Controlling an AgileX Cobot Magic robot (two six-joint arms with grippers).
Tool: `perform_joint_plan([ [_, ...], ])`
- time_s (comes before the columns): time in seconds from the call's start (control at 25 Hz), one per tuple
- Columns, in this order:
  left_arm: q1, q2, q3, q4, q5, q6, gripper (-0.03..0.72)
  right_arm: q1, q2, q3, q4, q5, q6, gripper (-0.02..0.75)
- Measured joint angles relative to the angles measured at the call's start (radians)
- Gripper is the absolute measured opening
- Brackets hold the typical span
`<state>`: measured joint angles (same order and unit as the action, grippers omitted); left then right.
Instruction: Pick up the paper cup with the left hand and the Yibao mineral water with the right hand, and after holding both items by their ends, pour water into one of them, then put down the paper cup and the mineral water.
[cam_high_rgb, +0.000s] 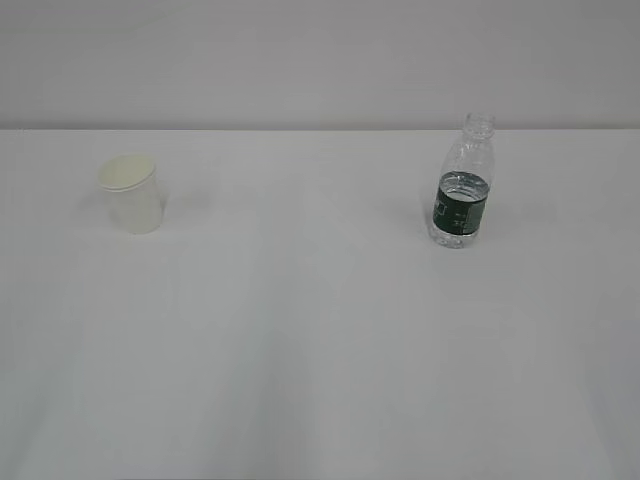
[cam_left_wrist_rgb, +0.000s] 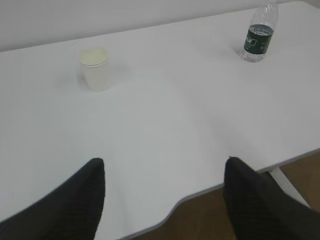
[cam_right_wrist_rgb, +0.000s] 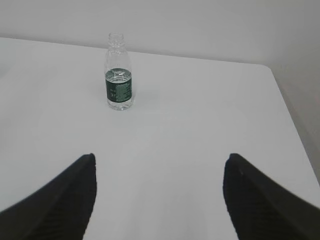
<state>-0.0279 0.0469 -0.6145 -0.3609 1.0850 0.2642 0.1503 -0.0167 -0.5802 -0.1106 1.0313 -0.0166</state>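
I've got both grippers, left hand (cam_left_wrist_rgb: 162, 200) and right hand (cam_right_wrist_rgb: 159, 197), spread wide and empty; the small white paper cup (cam_high_rgb: 132, 192) and clear green-labelled Yibao mineral water (cam_high_rgb: 462, 182) stand apart near the white table (cam_high_rgb: 320, 350)'s far edge, one per arm.

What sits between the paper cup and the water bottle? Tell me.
Nothing. In the exterior view the stretch of white table between the paper cup and the water bottle is bare; the left wrist view shows the same.

bare lab-like test setup: plain white table (cam_high_rgb: 320, 350), blank grey-white wall (cam_high_rgb: 320, 60), brown floor (cam_left_wrist_rgb: 300, 170) past its edge
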Motion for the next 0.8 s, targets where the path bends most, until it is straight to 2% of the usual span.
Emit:
perform_joint_plan([
  [0.2,0.0,-0.039,0.001,0.02,0.121,-0.03,0.529,0.0,0.0,0.011,-0.004,0.011,0.0,0.594],
  [0.32,0.0,-0.039,0.002,0.044,0.135,-0.07,0.529,0.0,0.0,0.033,-0.004,0.021,0.0,0.594],
  [0.68,0.0,-0.039,0.005,0.237,0.148,-0.255,0.529,0.0,0.0,0.044,-0.004,0.036,0.0,0.594],
  [0.8,0.0,-0.039,0.041,0.276,0.148,-0.288,0.529,0.0,0.0,0.044,-0.004,0.041,0.0,0.594],
])
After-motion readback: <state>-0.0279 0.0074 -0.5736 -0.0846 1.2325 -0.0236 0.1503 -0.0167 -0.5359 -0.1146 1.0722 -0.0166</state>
